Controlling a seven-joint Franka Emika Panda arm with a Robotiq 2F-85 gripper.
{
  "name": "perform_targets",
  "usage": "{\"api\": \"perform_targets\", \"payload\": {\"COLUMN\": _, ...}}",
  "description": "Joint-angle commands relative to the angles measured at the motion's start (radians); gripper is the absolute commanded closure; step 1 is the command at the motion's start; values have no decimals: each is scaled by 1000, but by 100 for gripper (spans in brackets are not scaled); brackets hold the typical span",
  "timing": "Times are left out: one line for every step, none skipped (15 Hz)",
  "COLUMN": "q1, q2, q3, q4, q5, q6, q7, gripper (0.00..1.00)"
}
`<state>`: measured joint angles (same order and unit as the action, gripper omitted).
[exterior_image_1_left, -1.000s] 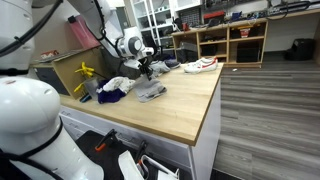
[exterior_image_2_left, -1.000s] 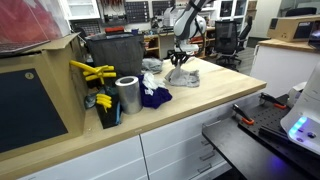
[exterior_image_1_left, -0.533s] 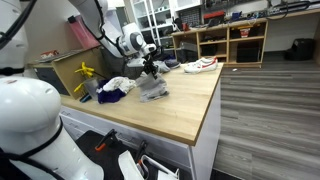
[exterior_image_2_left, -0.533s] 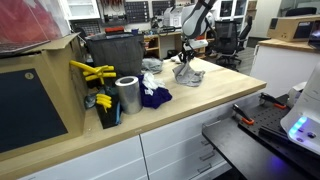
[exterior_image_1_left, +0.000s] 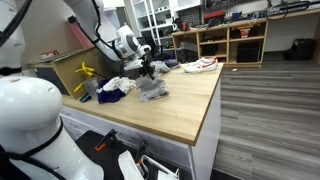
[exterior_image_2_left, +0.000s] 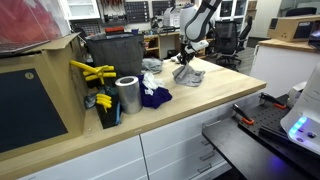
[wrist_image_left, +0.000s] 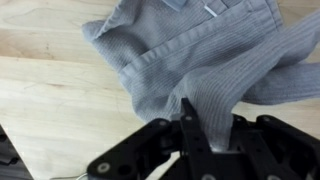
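We have the two fingers (wrist_image_left: 190, 126) drawn in narrow and pinched on a fold of one grey garment (wrist_image_left: 200, 50). The wrist view shows the ribbed cloth bunched between them and fanning out over the pale wood of the worktop (wrist_image_left: 50, 95). In both exterior views that grey garment (exterior_image_1_left: 152, 90) (exterior_image_2_left: 188, 75) sits near the middle of the worktop (exterior_image_1_left: 190, 110). It is pulled up into a little peak under the arm (exterior_image_1_left: 126, 42), and its lower edges lie on the wood. Counting cloth on the worktop, we make it at least four pieces. There is the grey one in the grip, one dark blue cloth (exterior_image_2_left: 155, 97) lying just beside it, one white cloth (exterior_image_2_left: 152, 66) behind that, and another grey one further back. In an exterior view one silver can (exterior_image_2_left: 127, 95) stands upright right next to the blue cloth, at the corner of one dark bin (exterior_image_2_left: 112, 52). Yellow tools (exterior_image_2_left: 90, 72) poke out by the bin; we count at least two handles, but the exact number is hard to tell. In an exterior view one white and red shoe (exterior_image_1_left: 200, 65) rests at the far end of the worktop, well apart from the grey garment. The blue cloth (exterior_image_1_left: 112, 96) and the white cloth (exterior_image_1_left: 120, 83) lie touching each other close to the garment's side.
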<state>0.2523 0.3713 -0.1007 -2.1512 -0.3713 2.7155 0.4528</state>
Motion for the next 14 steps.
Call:
{"api": "perform_targets", "payload": {"q1": 19, "q2": -96, "q3": -23, "q4": -106, "q5": -63, "q6": 51, "q7": -12, "gripper": 97}}
{"api": "perform_targets", "payload": {"q1": 19, "q2": -108, "q3": -26, "q4": -122, "q5": -82, "q6": 59, "q7": -8, "gripper": 97}}
{"api": "perform_targets", "payload": {"q1": 16, "q2": -119, "q3": -29, "q4": -136, "q5": -99, "q6": 60, "q7": -4, "gripper": 97}}
{"api": "perform_targets", "payload": {"q1": 16, "q2": -126, "q3": -36, "q4": -145, "q5": -119, "q6": 54, "q7": 8, "gripper": 97}}
{"api": "perform_targets", "payload": {"q1": 18, "q2": -128, "q3": -46, "q4": -150, "q5": -147, "q6": 44, "q7": 26, "gripper": 97}}
{"api": "perform_targets", "payload": {"q1": 13, "q2": -123, "q3": -49, "q4": -153, "q5": -160, "q6": 38, "q7": 32, "gripper": 97}}
{"api": "perform_targets", "payload": {"q1": 9, "q2": -118, "q3": -55, "q4": -156, "q5": -177, "q6": 37, "q7": 38, "gripper": 97}}
{"api": "perform_targets", "payload": {"q1": 8, "q2": -114, "q3": -60, "q4": -158, "q5": -188, "q6": 35, "q7": 40, "gripper": 97}}
{"api": "perform_targets", "payload": {"q1": 9, "q2": -107, "q3": -69, "q4": -159, "q5": -205, "q6": 33, "q7": 45, "gripper": 97}}
{"api": "perform_targets", "payload": {"q1": 11, "q2": -104, "q3": -76, "q4": -159, "q5": -221, "q6": 28, "q7": 52, "gripper": 97}}
{"api": "perform_targets", "payload": {"q1": 11, "q2": -100, "q3": -78, "q4": -159, "q5": -236, "q6": 27, "q7": 60, "gripper": 97}}
{"api": "perform_targets", "payload": {"q1": 11, "q2": -99, "q3": -80, "q4": -160, "q5": -253, "q6": 24, "q7": 65, "gripper": 97}}
{"api": "perform_targets", "payload": {"q1": 11, "q2": -98, "q3": -81, "q4": -161, "q5": -268, "q6": 22, "q7": 68, "gripper": 97}}
{"api": "perform_targets", "payload": {"q1": 23, "q2": -97, "q3": -93, "q4": -163, "q5": -279, "q6": 23, "q7": 69, "gripper": 97}}
